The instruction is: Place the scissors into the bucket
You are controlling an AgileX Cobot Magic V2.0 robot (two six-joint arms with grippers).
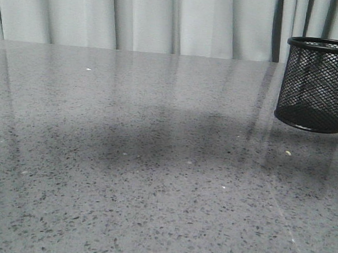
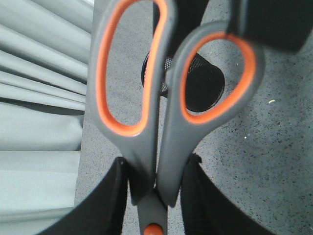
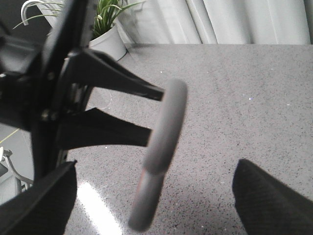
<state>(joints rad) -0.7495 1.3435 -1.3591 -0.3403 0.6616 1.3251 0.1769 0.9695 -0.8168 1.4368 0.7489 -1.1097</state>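
Observation:
The black wire-mesh bucket (image 1: 320,87) stands upright at the back right of the table; neither arm shows in the front view. In the left wrist view, my left gripper (image 2: 157,164) is shut on the scissors (image 2: 146,147) at the neck below the orange-lined finger loops, above the table. The bucket (image 2: 205,83) shows through and behind the loops. In the right wrist view, my right gripper (image 3: 156,169) is open wide, and the scissors' grey handle (image 3: 168,117) is edge-on between its fingers without touching them. The blades are out of view.
The grey speckled table (image 1: 152,179) runs back to a pale curtain (image 1: 167,19). In the right wrist view the left arm's black gripper (image 3: 98,98) is close by, and a potted plant (image 3: 110,41) stands beyond the table's edge.

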